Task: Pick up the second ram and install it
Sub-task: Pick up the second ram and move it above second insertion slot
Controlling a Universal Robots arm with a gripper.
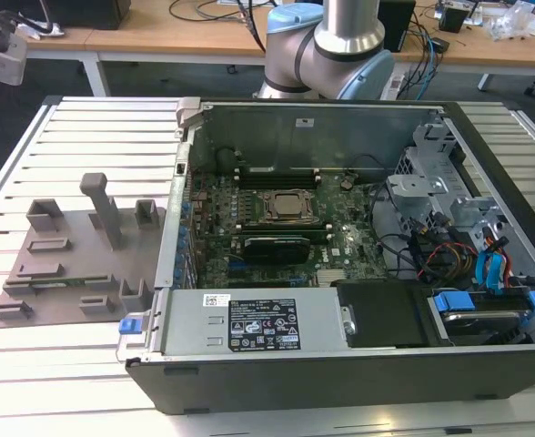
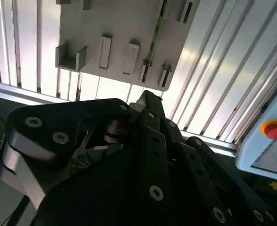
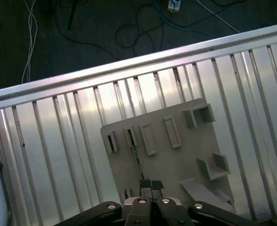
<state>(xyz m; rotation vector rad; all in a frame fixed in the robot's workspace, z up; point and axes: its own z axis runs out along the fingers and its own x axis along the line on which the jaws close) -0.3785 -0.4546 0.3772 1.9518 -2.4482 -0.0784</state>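
**A:** What did the second ram (image 3: 137, 157) look like?

**B:** A long, thin green circuit-board stick, seen edge-on. It stood in the slotted holders of a flat grey plastic tray (image 3: 185, 160), which lay on the slatted metal surface (image 3: 58, 141).

**A:** And the black jointed hand (image 3: 150, 184)?

**B:** It hung above the tray. Its pads (image 3: 145, 184) were drawn close together with nothing between them.

**A:** How did the stick lie relative to it?

**B:** In the first wrist view, the stick's nearer end lay just beyond the hand's tip, roughly in line with it, and the two were apart.
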